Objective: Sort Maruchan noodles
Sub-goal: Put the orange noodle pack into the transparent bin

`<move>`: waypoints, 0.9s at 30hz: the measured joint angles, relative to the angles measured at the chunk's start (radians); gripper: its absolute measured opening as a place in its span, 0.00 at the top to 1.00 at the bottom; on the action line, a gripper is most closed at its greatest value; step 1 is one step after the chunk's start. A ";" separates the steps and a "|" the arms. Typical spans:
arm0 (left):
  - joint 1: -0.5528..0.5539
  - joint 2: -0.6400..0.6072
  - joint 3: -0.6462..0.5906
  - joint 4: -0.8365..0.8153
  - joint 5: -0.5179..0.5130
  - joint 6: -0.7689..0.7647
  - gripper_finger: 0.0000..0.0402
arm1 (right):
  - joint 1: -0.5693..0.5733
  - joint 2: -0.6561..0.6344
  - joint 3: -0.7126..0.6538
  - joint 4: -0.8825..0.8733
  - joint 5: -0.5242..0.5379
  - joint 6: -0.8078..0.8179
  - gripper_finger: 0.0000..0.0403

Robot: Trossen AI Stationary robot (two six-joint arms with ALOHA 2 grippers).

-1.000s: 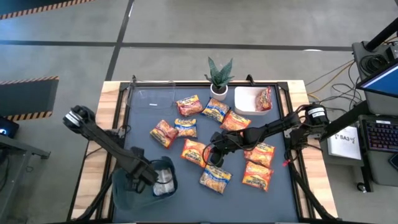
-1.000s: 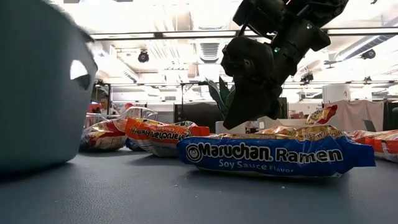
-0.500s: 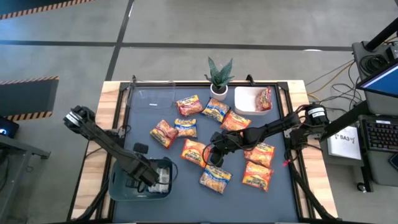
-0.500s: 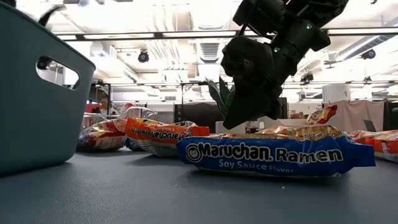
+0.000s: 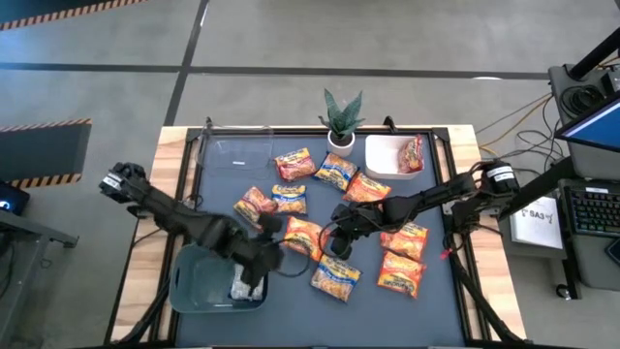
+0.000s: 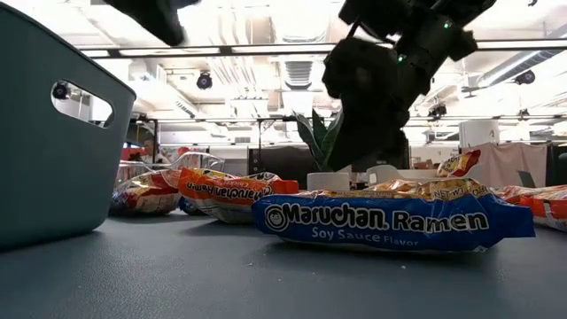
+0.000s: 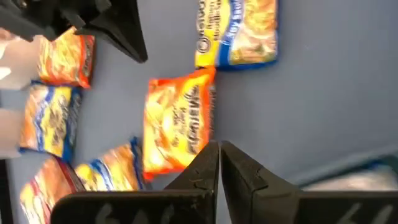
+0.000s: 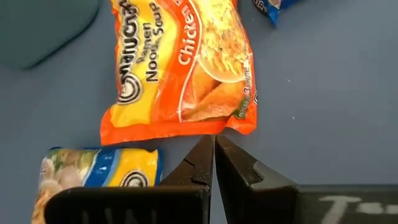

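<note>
Grippers both stand closed and empty above the mat. Left gripper (image 5: 274, 254), on an arm stretched low from the table's left edge, hangs just past the right rim of the grey bin (image 5: 194, 291), which holds one silvery packet (image 5: 244, 287). Right gripper (image 5: 339, 233), on an arm reaching in from the right, hovers beyond the bin, beside an orange packet (image 5: 302, 237). Other noodle packets (image 5: 335, 277) lie scattered right of the bin.

Potted plant (image 5: 341, 118) stood at tabletop's (image 5: 436, 301) far edge, white bin (image 5: 387, 161) beside it, what looked like a clear container (image 5: 238, 151) far-left, grey-blue basket (image 5: 199, 286) near-left corner.
</note>
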 joint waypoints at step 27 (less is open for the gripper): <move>0.275 0.180 -0.196 0.362 0.193 0.049 1.00 | 0.014 -0.090 -0.162 0.134 0.026 0.272 0.90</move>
